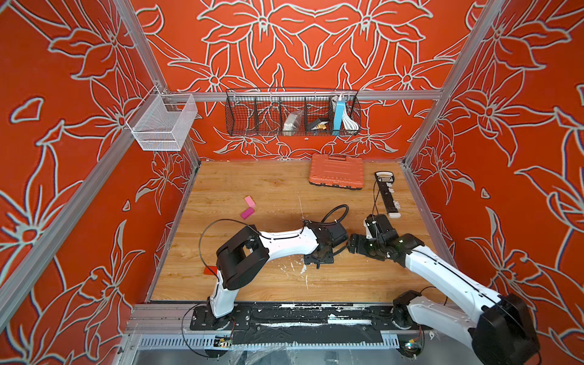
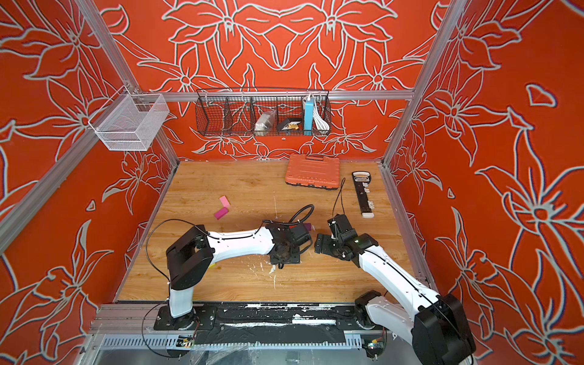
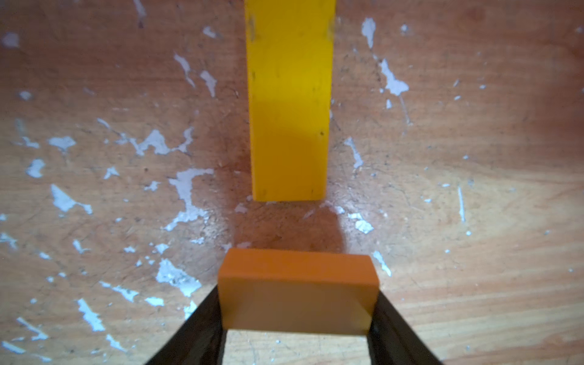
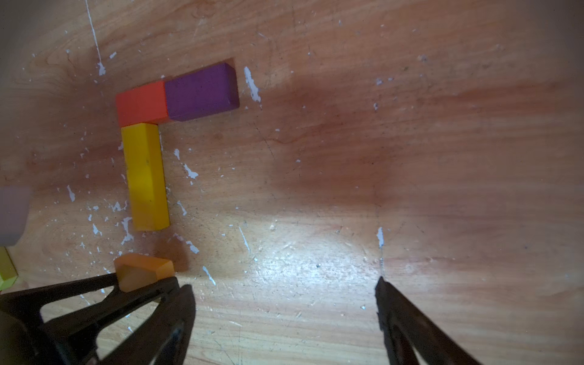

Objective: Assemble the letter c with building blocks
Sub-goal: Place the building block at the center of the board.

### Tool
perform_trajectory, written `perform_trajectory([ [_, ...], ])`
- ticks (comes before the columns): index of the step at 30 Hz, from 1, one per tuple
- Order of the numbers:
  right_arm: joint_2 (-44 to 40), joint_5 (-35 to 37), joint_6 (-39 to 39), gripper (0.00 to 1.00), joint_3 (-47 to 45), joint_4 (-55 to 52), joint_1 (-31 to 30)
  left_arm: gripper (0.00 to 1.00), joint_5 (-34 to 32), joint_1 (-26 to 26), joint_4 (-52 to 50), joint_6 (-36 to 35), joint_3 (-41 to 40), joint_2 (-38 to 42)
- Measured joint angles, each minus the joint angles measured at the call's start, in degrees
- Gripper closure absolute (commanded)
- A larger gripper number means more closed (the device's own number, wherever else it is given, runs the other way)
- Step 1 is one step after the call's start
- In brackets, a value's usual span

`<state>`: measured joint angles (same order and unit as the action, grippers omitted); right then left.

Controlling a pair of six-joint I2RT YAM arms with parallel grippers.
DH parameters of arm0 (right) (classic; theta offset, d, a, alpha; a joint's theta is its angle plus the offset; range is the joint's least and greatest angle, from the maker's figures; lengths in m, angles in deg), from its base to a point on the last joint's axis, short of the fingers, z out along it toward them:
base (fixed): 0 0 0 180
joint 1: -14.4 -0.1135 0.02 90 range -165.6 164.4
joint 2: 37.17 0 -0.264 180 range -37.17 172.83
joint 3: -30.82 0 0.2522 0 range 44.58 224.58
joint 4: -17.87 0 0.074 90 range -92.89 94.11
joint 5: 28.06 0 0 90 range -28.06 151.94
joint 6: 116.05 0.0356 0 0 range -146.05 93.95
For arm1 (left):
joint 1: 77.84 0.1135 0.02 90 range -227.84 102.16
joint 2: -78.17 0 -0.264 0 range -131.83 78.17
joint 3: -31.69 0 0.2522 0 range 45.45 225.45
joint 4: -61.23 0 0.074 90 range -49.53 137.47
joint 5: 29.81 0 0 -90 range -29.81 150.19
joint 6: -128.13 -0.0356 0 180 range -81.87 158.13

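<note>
The orange block [image 3: 297,281], smooth, matte and rectangular, is being clamped end to end by the left end effector [image 3: 297,297]. It is being held just short of the yellow bar [image 3: 289,110], which is lying dead ahead on the scuffed wooden desk [image 4: 410,158], long axis pointing straight away. At its far end, a red block [image 4: 141,102] and a purple block [image 4: 202,91] are forming a corner. The right end effector [image 4: 284,282] is spread empty alongside — the left is judged nearer.

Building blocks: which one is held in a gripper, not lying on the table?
The orange block, held by the left gripper; the yellow block, red block and purple block lie flat.
</note>
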<state>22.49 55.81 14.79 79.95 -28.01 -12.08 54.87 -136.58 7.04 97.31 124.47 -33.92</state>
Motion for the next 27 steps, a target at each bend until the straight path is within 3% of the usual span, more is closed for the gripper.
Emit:
perform_trajectory([
  [9,-0.9,0.0,0.0,0.08,-0.4,-0.1,0.5,0.34,0.0,-0.2,-0.4,0.9,1.2,-1.7],
  [21,-0.9,0.0,0.0,0.08,-0.5,-0.4,0.9,0.18,0.3,-0.2,-0.3,1.0,1.6,-2.4],
  [27,-1.0,-0.9,-0.5,0.11,-0.5,-1.1,1.0,0.11,0.4,0.2,1.1,0.6,-2.6,3.3],
])
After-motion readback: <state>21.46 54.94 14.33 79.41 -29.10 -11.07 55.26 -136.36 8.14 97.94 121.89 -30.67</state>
